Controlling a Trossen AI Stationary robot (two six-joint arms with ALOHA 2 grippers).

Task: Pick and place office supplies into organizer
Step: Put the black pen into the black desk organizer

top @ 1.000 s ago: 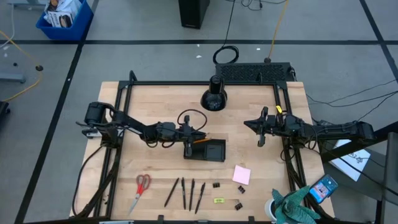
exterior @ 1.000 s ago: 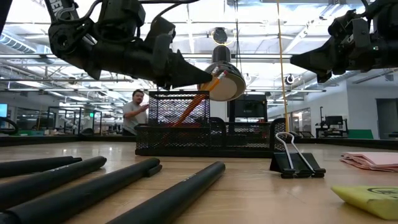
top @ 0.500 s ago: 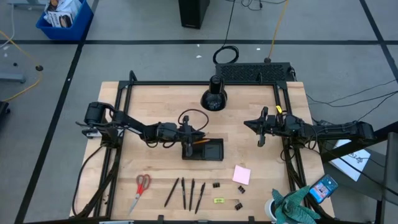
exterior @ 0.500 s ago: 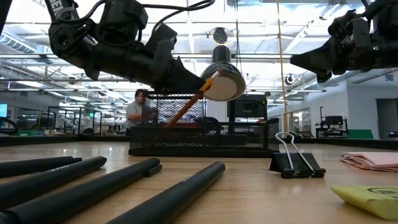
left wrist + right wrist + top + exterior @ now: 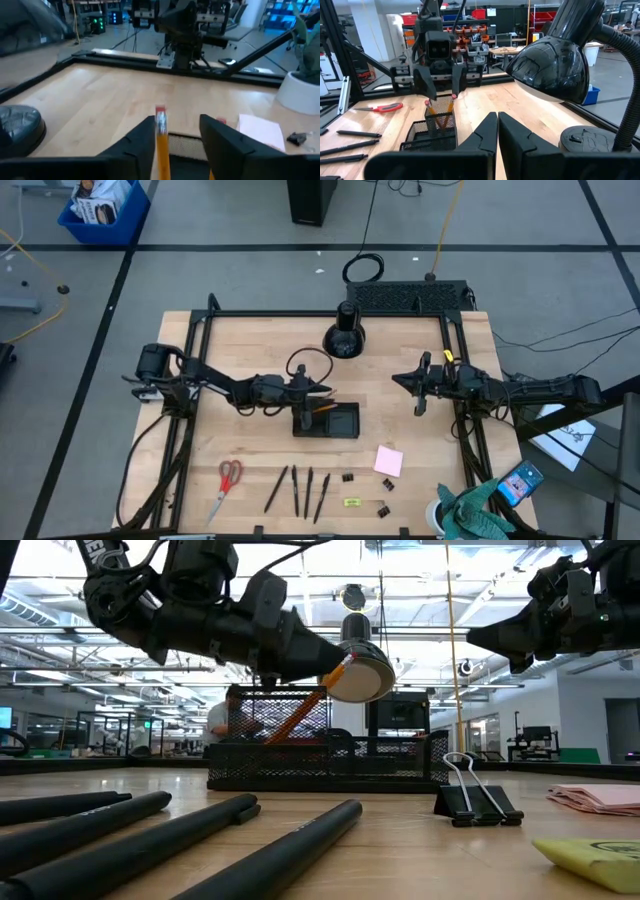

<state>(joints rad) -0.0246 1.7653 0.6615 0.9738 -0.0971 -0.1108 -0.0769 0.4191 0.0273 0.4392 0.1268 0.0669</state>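
The black mesh organizer (image 5: 340, 423) sits mid-table, with its tall cup (image 5: 285, 715) at the left end. Two orange pencils stand slanted in the cup, lower ends inside. My left gripper (image 5: 177, 132) hovers open over the cup. One pencil's eraser end (image 5: 160, 120) stands between its fingers and the other (image 5: 220, 121) just outside them. Red-handled scissors (image 5: 228, 480), several dark pens (image 5: 300, 490), binder clips (image 5: 348, 478), a pink sticky pad (image 5: 389, 461) and a yellow-green piece (image 5: 351, 502) lie near the front edge. My right gripper (image 5: 497, 130) waits shut at the right. My left gripper reaches level from the table's left, its open fingers on either side of one pencil's upper end (image 5: 161, 131). The pencil lies close along the inner side of one finger (image 5: 142, 137), and I cannot tell whether they touch. Its lower end rests in the cup.
A black desk lamp (image 5: 343, 337) stands at the far middle of the table. A blue phone (image 5: 520, 483) and a potted plant (image 5: 470, 515) are at the front right corner. A person shows in the room beyond the table (image 5: 222, 715).
My left gripper has opened and let go of the pencil, which now leans in the cup less steeply than before. The organizer has slid a little toward the table's left.
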